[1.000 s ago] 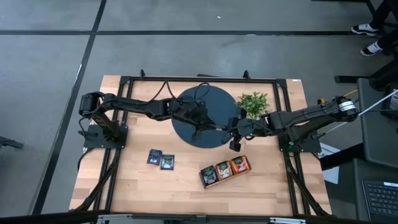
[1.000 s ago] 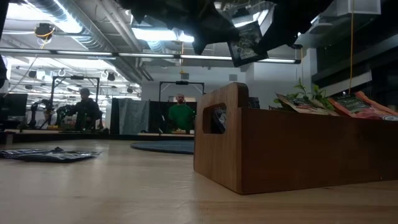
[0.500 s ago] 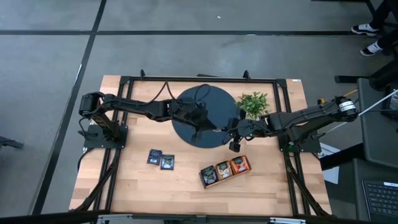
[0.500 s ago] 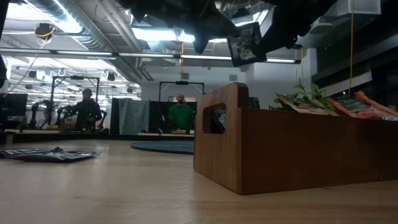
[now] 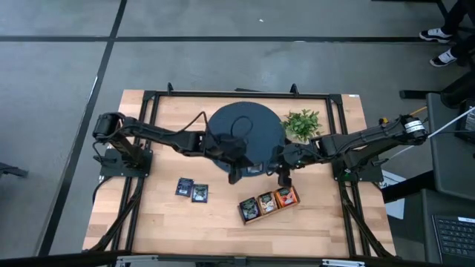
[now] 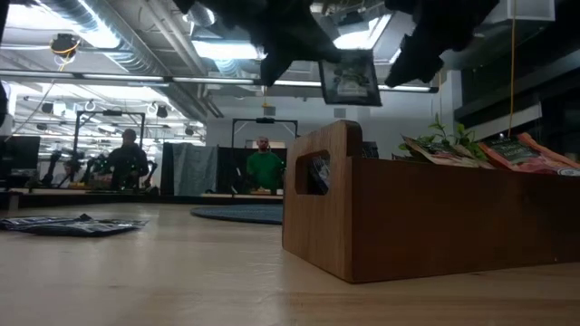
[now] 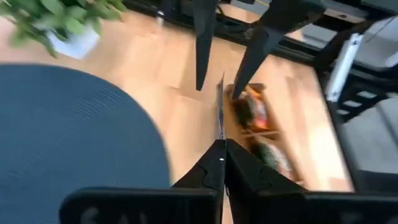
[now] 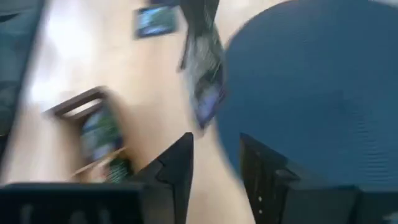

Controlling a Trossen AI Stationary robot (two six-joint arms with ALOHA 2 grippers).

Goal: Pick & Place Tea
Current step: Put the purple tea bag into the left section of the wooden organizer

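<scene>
Dark tea sachet [image 6: 345,80] hangs mid-frame above your wooden tray [image 5: 269,202], pinched in your left gripper [image 5: 251,169]; your right gripper [image 5: 283,178] stands parted just beside it.

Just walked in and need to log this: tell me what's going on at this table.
A handover in mid-air. The left gripper is shut on a dark tea sachet, holding it edge-on above the table between the blue mat and the wooden tray. The right gripper stands open close beside it, holding nothing. The tray already has sachets in its compartments, and two dark sachets lie on the table to its left. A plant stands by the mat.
</scene>
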